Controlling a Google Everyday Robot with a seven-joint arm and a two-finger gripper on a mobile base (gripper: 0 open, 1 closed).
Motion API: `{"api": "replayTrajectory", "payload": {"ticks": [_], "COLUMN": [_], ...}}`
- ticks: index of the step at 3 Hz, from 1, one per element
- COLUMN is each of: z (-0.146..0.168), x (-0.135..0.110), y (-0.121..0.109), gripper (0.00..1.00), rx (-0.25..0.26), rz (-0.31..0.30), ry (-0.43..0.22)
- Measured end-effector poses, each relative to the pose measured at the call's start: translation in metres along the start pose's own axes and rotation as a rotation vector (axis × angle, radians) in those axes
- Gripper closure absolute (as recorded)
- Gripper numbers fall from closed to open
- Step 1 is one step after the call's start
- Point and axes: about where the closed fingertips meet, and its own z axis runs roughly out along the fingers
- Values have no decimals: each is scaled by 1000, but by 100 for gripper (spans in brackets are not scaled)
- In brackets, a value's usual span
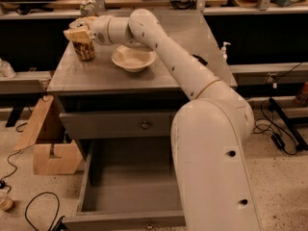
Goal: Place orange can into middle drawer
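The orange can (85, 49) stands upright at the back left of the grey cabinet top (67, 73). My gripper (79, 33) is right at the can's top, its beige fingers (77, 34) around the upper part of the can. The can's bottom looks at or just above the surface. The middle drawer (130, 189) is pulled wide open below, with its knobbed front at the bottom edge. The drawer above it (115, 125) is closed. My arm reaches from the lower right across the cabinet.
A white bowl (134, 58) sits on the cabinet top just right of the can. Another can (87, 6) stands at the back. A wooden piece (48, 146) stands on the floor left of the cabinet. Cables lie on the floor.
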Motion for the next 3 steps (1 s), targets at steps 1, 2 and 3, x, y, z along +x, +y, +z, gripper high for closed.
{"api": "replayTrajectory", "payload": {"ticks": [1,2,3], "z": [1,0,0], "x": [-1,-2,-3], "y": [0,0,0], "gripper": [97,100,100], "rx": [0,0,0], "rz": [0,0,0], "ry": [1,1,1]}}
